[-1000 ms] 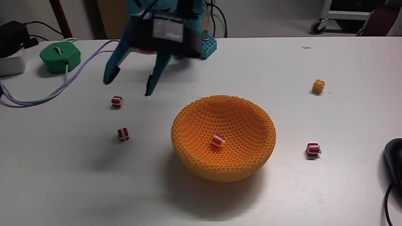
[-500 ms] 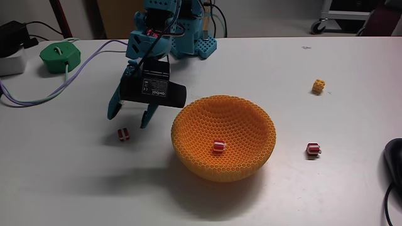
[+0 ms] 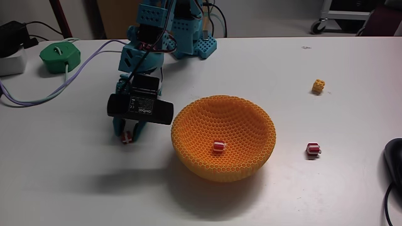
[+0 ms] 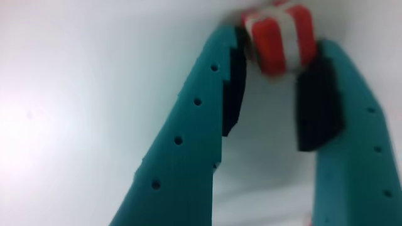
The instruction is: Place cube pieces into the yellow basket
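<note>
The yellow basket stands mid-table with one red-and-white cube piece lying inside it. Another cube piece rests on the table to the basket's right. My gripper points down at the table left of the basket, its teal fingers closed against a third cube piece that sits on the tabletop. In the wrist view that cube piece is held at the tips of my gripper, between the black pads.
A small yellow cube lies at the far right. A green puck with a lilac cable sits at the back left, near a white box. A black object pokes in at the right edge.
My gripper has swung down from above the table onto the cube left of the basket and narrowed around it. The cube in the basket has settled.
</note>
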Available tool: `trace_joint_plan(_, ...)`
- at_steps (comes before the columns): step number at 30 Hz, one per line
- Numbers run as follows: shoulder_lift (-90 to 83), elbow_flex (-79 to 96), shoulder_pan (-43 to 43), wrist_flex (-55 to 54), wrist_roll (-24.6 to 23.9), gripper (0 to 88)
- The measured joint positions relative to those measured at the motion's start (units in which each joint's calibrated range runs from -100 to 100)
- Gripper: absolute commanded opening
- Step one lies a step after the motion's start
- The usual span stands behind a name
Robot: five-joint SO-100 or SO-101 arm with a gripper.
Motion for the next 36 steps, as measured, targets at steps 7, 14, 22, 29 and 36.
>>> trace_joint_plan(7, -5.4, -2.2, 0.0, 5.2, 3.2, 0.0)
trace_joint_plan(14, -15.4, -17.8, -14.5, 25.0, 4.2, 0.0)
trace_joint_plan(22, -15.2, -17.5, -33.0, 29.0, 2.5, 47.1)
trace_joint_plan(29, -18.4, -11.3, -33.2, 30.0, 6.0, 50.9)
trace_joint_plan(36, -36.9, -5.0, -13.7, 44.6, 9.1, 47.4)
